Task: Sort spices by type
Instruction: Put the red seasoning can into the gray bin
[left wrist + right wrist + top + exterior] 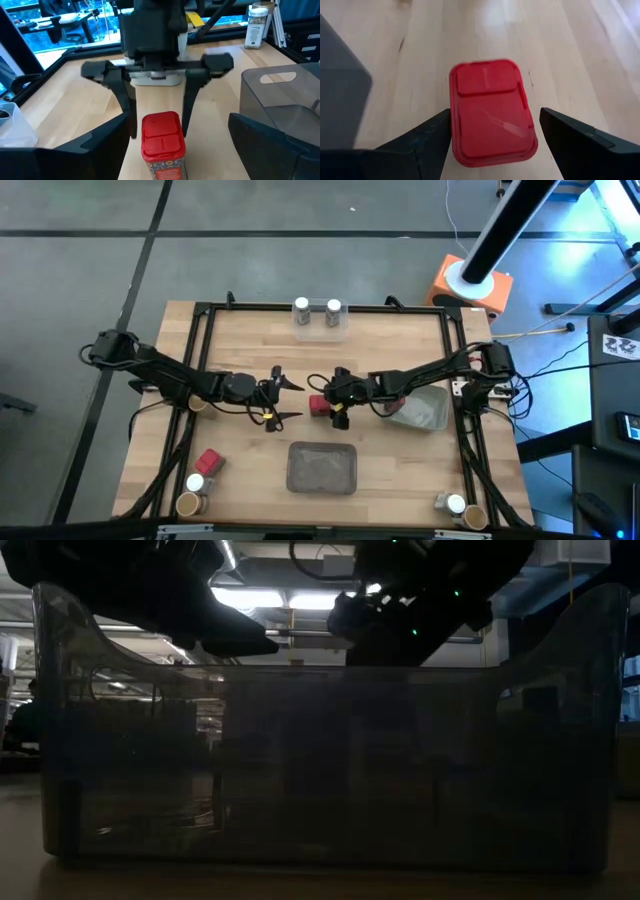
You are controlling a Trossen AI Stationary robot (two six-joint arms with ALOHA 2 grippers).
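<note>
At table centre:
R gripper (330, 409): fingers wide, straddling red pack (319, 404), not gripping.
L gripper (284, 400): fingers wide, empty, facing pack.

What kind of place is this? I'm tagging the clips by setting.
Probably a robotics lab or workshop, not a kitchen. A bare wooden table in a black frame stands on a grey tiled floor, cables trail beside it, and the low view shows strip lights in a big open hall.

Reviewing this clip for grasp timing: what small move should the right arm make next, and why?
Probably lower a little and close. The right gripper hangs over the red spice pack at mid-table, jaws open, one on either side of it, not yet touching. The left gripper waits open nearby.
</note>
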